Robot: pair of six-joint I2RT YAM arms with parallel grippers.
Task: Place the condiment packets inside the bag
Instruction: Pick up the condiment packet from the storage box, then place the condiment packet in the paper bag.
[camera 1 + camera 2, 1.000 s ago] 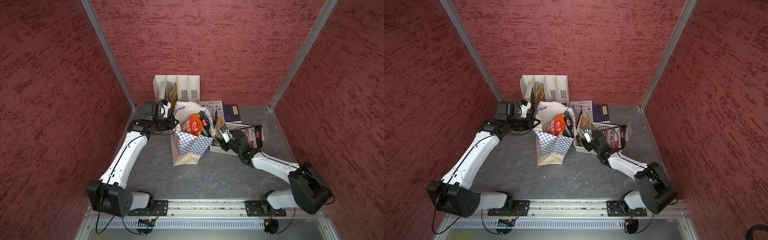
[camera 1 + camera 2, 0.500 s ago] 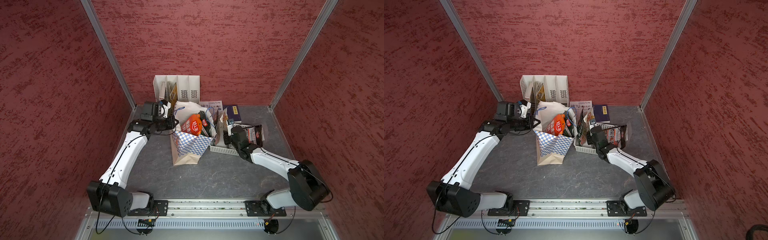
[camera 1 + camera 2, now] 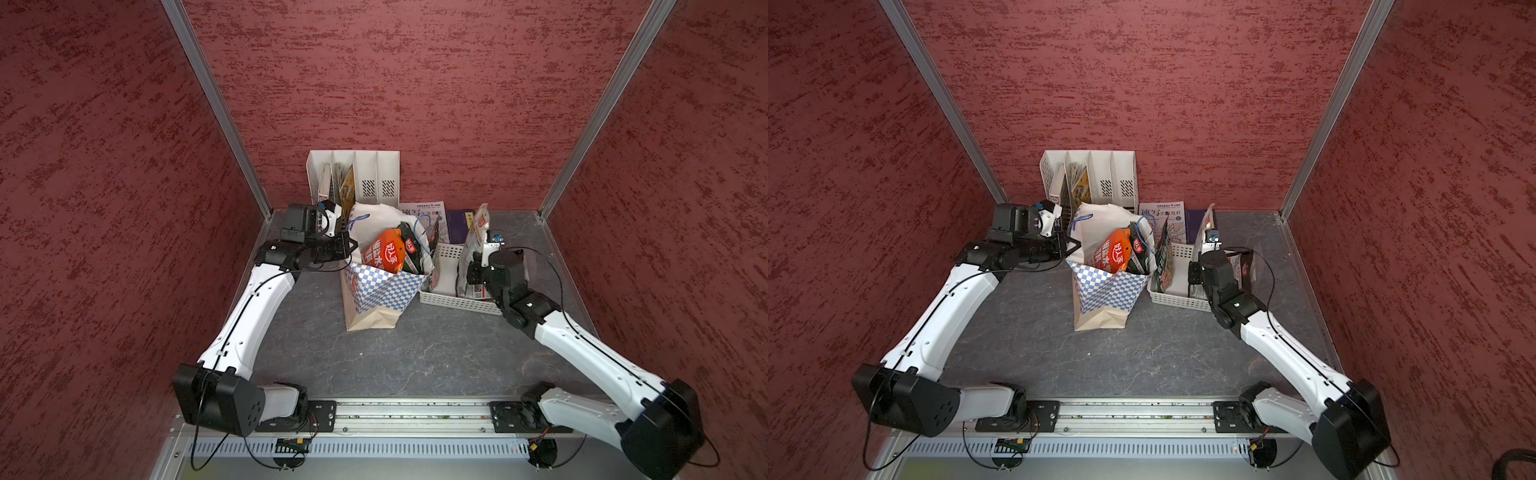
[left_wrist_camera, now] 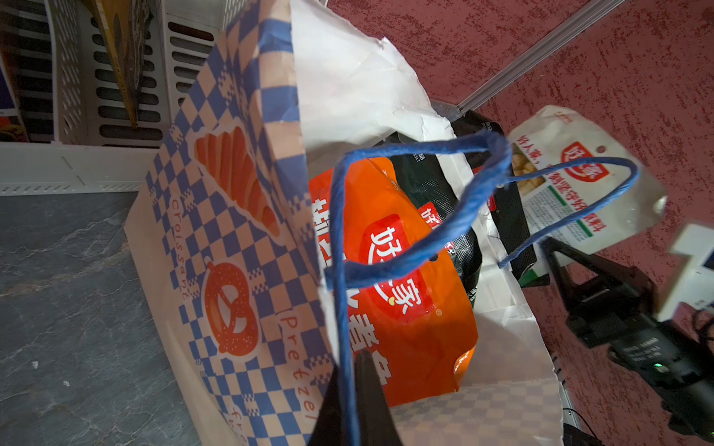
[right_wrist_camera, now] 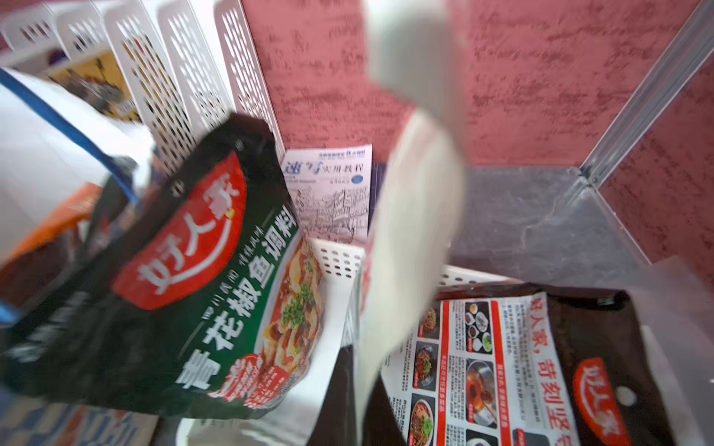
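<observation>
The left arm rises from its base on the near rail with the elbow bent. Its forearm reaches level over the dark grey table (image 3: 415, 353), where the left end effector (image 3: 350, 246) is clenched on the left rim of the tall blue-and-white checkered paper bag (image 3: 380, 291). In the left wrist view a thin blue cord handle (image 4: 337, 216) runs across its black finger. The bag stands open-mouthed mid-table, with a glossy orange foil packet (image 3: 386, 249) and a black foil packet (image 3: 415, 259) poking out of it. The right arm stretches low from its base, wrist cocked upward over the white perforated plastic basket (image 3: 457, 303) just beside the bag. The right end effector (image 3: 471, 266) grips a cream foil packet (image 3: 477, 232) by its lower part, holding it upright above the basket. A black-and-green foil packet (image 5: 193, 289) leans at the basket's bag-side end, and a dark packet with a red label (image 5: 560, 367) lies flat inside.
</observation>
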